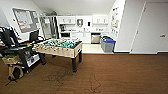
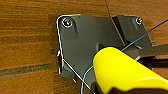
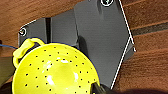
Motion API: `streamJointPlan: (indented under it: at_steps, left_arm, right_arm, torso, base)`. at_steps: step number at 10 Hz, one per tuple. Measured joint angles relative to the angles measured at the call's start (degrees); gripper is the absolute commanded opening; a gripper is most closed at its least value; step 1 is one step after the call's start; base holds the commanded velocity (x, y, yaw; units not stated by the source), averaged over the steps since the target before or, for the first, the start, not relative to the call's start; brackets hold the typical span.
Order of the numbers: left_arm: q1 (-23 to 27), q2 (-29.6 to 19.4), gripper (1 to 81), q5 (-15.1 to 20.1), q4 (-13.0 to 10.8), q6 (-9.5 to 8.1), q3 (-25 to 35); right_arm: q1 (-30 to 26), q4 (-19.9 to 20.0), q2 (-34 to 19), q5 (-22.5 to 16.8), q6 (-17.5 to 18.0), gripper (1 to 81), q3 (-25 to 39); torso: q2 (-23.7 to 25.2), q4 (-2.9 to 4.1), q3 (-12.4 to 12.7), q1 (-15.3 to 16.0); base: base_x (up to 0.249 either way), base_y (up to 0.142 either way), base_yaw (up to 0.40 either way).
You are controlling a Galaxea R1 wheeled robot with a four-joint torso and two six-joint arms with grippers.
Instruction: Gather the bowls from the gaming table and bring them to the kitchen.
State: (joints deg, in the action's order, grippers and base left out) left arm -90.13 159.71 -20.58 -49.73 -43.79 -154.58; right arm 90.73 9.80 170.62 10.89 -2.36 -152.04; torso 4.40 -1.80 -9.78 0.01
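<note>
A yellow bowl [image 3: 55, 72] dotted with small holes, with a loop handle on its rim, hangs close under my right wrist above the wooden floor. A smooth, rounded yellow thing [image 2: 120, 67] sits just as close under my left wrist; I cannot tell what it is. Each hangs over my own dark plate. The gaming table [image 1: 60, 47], with a green field and rods, stands ahead on the left. I make out no bowls on it. Past it, the kitchen [image 1: 82, 30] is bright, with white cabinets and a white counter.
A dark desk with monitors and clutter [image 1: 15, 50] lines the left wall. Grey bins with coloured lids [image 1: 108, 43] stand at the kitchen's right entrance. A white wall and door [image 1: 152, 27] are on the right. Brown wooden floor [image 1: 120, 72] stretches ahead.
</note>
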Motion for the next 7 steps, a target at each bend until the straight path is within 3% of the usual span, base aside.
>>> streamJointPlan:
  at_steps: [7]
  left_arm:
    - [0.49, -0.01, 1.0, -0.15, 0.00, 0.00, 0.02]
  right_arm:
    - [-0.72, -0.30, 0.33, 0.38, 0.00, 1.0, 0.02]
  torso:
    - [-0.02, 0.00, 0.00, 0.07]
  base:
    - [0.124, -0.009, 0.000]
